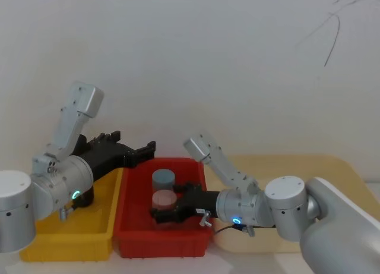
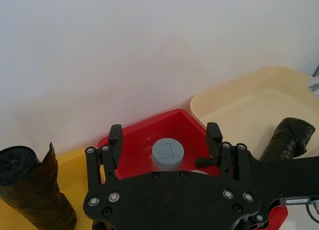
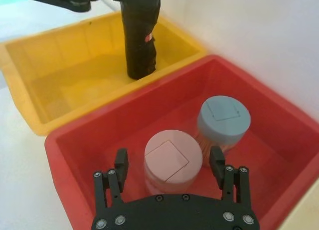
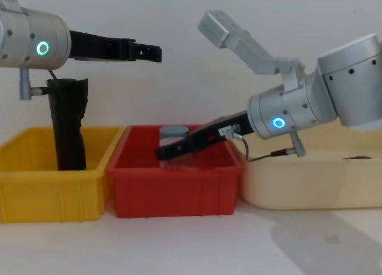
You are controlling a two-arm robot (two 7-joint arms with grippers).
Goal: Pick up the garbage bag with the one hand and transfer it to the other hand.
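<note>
The garbage bag [image 4: 68, 123], a tall black roll with a red-and-white sticker [image 3: 148, 38], stands upright in the yellow bin [image 4: 48, 191]. It shows too in the left wrist view [image 2: 30, 185]. My left gripper [image 4: 152, 51], on the green-ringed wrist, hovers level above the bag, reaching past it toward the red bin. It is open and holds nothing [image 2: 164, 135]. My right gripper [image 4: 164, 151], on the blue-ringed wrist, slants down into the red bin [image 4: 173, 191]. It is open [image 3: 169, 159], its fingers either side of a pink canister [image 3: 173, 157].
A grey-blue canister [image 3: 223, 117] stands behind the pink one in the red bin. A cream bin [image 2: 249, 105] at the right holds another black roll [image 2: 289, 137] lying down. The three bins sit side by side against a white wall.
</note>
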